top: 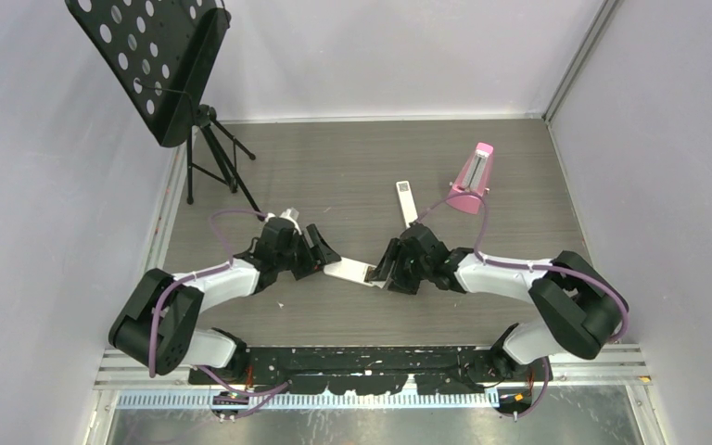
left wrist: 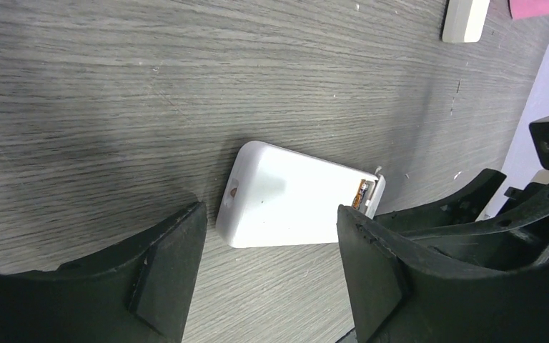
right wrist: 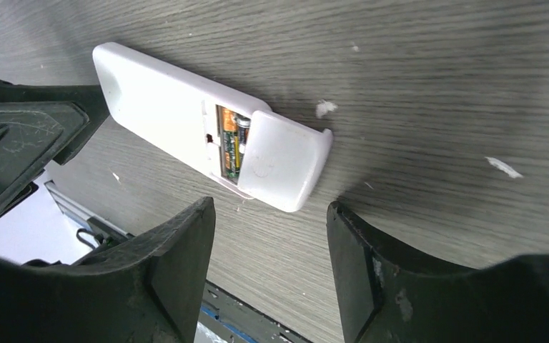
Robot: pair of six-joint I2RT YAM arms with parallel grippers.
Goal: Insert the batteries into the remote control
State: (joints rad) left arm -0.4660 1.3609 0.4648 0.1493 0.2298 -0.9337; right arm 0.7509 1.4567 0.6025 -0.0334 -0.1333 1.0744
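The remote control [top: 348, 271] lies back-up and flat on the table between my two grippers. In the right wrist view the remote control [right wrist: 161, 100] has its white battery cover [right wrist: 286, 161] slid partly off, and the batteries [right wrist: 231, 136] show inside the open slot. From the left wrist only a sliver of the batteries [left wrist: 361, 194] shows at the far end of the remote control [left wrist: 293, 204]. My left gripper [top: 320, 248] [left wrist: 268, 214] stands open at one end, holding nothing. At the cover end my right gripper [top: 387, 264] [right wrist: 270, 209] is open and holds nothing.
A longer slim white remote [top: 406, 201] [left wrist: 465, 18] lies farther back, next to a pink metronome [top: 472, 179]. A black music stand [top: 162, 65] stands at the back left. Grey walls close in both sides; a metal rail runs along the near edge.
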